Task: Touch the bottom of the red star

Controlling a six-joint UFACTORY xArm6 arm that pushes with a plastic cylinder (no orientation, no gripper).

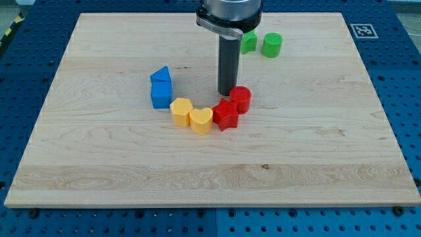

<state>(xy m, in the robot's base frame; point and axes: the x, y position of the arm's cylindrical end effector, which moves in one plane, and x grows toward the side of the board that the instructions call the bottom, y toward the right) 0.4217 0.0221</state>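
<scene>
Nearest the view's bottom lies the yellow heart (pixel 201 120), and just at its 10 o'clock the yellow hexagon (pixel 181 110), the two touching. At the heart's 2 o'clock, pressed against it, sits the red star (pixel 225 114), the block I am to touch. The red cylinder (pixel 241 99) leans against the star at its 1 o'clock.

My tip (pixel 227 94) stands at the star's 12 o'clock, just beside the cylinder, so I judge it is on the wrong side: the star's bottom edge faces 6 o'clock, where the board (pixel 316 164) lies bare. I carry no jaws, only the rod.

Farther off, at the hexagon's 10 o'clock, the blue cube (pixel 161 96) and blue triangle (pixel 160 74) sit together. Farthest, at 1 o'clock from my tip, are the green star (pixel 248 42) and green cylinder (pixel 272 45).
</scene>
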